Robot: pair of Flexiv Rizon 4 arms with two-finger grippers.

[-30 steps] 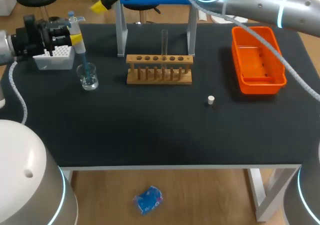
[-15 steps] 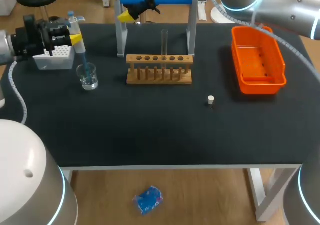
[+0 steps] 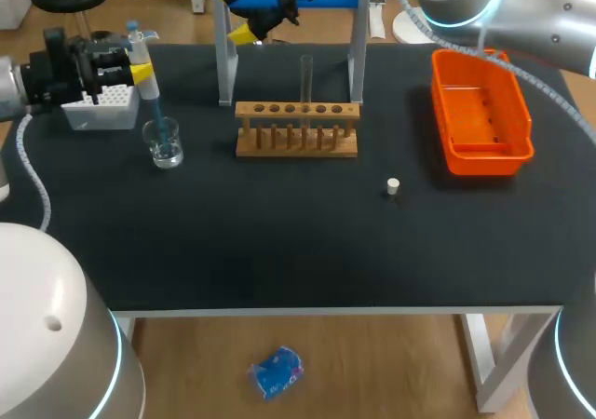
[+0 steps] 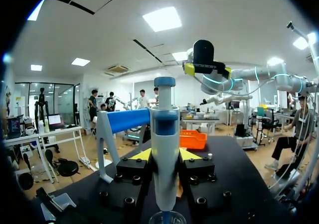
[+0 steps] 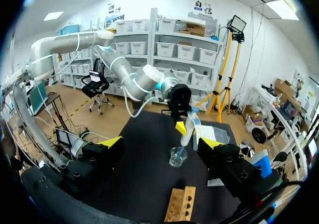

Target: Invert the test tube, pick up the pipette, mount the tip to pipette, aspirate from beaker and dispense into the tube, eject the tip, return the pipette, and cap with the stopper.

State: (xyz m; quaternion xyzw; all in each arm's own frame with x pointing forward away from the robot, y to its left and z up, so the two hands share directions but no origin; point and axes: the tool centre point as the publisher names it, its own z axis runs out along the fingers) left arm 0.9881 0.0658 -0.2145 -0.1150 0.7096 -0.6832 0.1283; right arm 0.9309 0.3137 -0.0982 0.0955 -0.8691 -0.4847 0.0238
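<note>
Aspirating: left gripper (image 4: 165, 155) clamps pipette (image 3: 147, 82), tip (image 3: 160, 130) in beaker (image 3: 167, 149); next, carry to tube (image 3: 305, 79); right gripper (image 3: 237, 11) wide

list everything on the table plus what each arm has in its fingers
table: one, black, under everything
test tube rack: one, wooden, mid table toward the back
test tube: one, clear, upright in the rack
pipette stand: one, grey legs with blue top, behind the rack
beaker: one, clear, left of the rack
tip box: one, white, behind the beaker at the left edge
stopper: one, white, in front of the rack's right end
bin: one, orange, right side
pipette: one, white and blue, upright, lower end in the beaker
left gripper: fingers shut on the pipette
right gripper: fingers open, empty, above the stand
</note>
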